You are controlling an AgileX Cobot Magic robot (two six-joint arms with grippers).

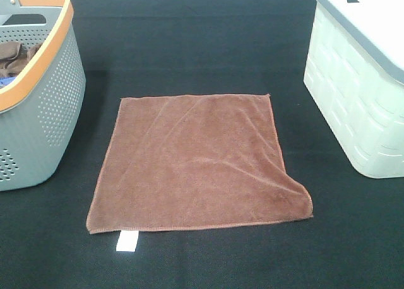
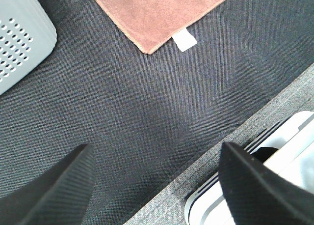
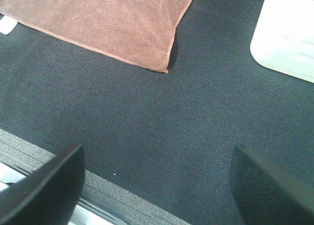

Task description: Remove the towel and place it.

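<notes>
Left fingers [image 2: 64, 185] and right fingers [image 3: 46, 185] spread wide, empty, hovering near surface [image 1: 208, 36] edge. Brown towel [image 1: 196, 166] lies flat mid-surface, between grey basket [image 1: 44, 100] and white bin [image 1: 360, 93]. Looks placed; little left.

- No text, brand, number or sign is legible to me in any view.
- White tag [image 1: 127, 241] on the near hem of the towel [image 1: 196, 163]: blank in the high view.
- Same tag [image 2: 185, 40] under my left wrist: blank face, no print resolved.
</notes>
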